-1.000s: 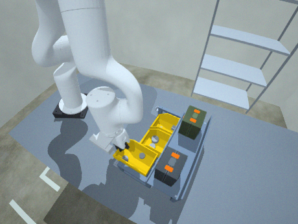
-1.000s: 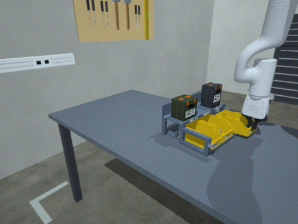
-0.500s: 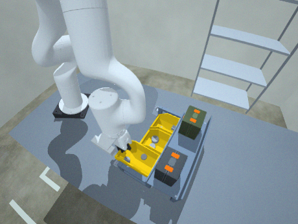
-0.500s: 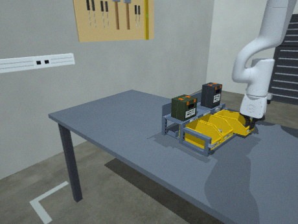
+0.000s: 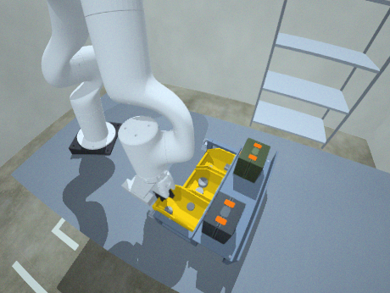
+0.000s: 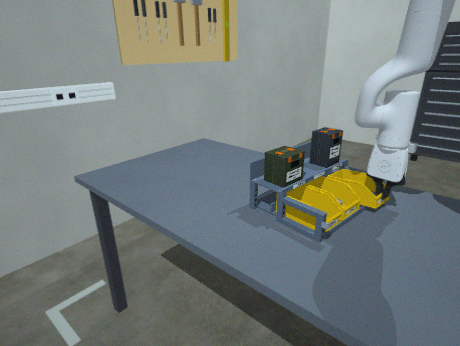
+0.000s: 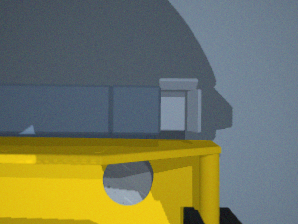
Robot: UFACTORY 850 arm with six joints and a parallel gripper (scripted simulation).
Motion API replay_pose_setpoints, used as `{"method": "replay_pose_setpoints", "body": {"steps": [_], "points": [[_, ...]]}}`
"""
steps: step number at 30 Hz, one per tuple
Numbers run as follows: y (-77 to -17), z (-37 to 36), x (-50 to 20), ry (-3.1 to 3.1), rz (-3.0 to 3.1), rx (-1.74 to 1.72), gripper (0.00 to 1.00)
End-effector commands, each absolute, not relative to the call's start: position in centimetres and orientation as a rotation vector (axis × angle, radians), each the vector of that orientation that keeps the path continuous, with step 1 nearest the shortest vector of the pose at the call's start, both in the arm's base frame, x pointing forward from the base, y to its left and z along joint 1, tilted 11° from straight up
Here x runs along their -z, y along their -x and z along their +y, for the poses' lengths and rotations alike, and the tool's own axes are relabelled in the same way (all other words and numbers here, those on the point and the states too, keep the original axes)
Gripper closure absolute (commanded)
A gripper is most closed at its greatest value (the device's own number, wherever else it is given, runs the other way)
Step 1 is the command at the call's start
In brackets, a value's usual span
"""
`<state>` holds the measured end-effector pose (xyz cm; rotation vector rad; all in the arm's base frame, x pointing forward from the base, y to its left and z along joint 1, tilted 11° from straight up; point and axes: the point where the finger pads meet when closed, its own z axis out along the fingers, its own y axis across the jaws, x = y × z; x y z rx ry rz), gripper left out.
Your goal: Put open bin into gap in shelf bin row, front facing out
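The open bin (image 5: 182, 216) (image 6: 367, 200) (image 7: 209, 175) is at one end of the row on the shelf (image 5: 250, 190) (image 6: 280, 207), its front part standing out farther from the shelf than the other bins do. The gripper (image 5: 164, 196) (image 6: 384, 189) (image 7: 207, 216) is nearly closed, its black fingers pinching the thin wall at the bin's outer end, out in front of the shelf. Inside this bin lie round grey parts, one (image 5: 191, 206) toward the shelf's rear and another (image 5: 169, 209) (image 7: 127, 182) nearer the gripped end. Next along the shelf come the middle bin (image 5: 212, 186) (image 6: 327, 187), holding grey parts, and the far bin (image 5: 218, 160) (image 6: 302, 212), with a small grey part in it. On the shelf's top board, a dark grey box (image 5: 223, 218) (image 6: 326, 147) stands toward the gripped bin's end, and a green box (image 5: 252, 160) (image 6: 284, 167) toward the opposite end. The shelf stands on the table (image 5: 318, 203) (image 6: 200, 160); well apart from it, the arm's black base plate (image 5: 76, 149) sits on the same top.

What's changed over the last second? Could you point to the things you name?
The gripper (image 5: 164, 196) (image 6: 384, 189) (image 7: 209, 215) and the bin it holds (image 5: 182, 213) (image 6: 357, 180) (image 7: 50, 190) have shifted slightly toward the shelf (image 5: 250, 186) (image 6: 318, 227). Nothing visibly grasped or let go. Unchanged: the green box (image 5: 250, 165) (image 6: 280, 167), the dark grey box (image 5: 220, 226) (image 6: 325, 151) and the other two yellow bins (image 5: 217, 157) (image 6: 302, 205).
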<state>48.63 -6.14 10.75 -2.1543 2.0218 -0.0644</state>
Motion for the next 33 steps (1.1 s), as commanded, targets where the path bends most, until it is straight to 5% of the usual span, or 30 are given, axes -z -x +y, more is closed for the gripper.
{"method": "replay_pose_setpoints", "body": {"steps": [1, 33], "points": [[-48.7, -6.2, -10.8, 2.154, 2.022, 0.067, 1.00], [-50.7, -6.1, -11.2, 2.154, 2.022, 0.067, 1.00]]}}
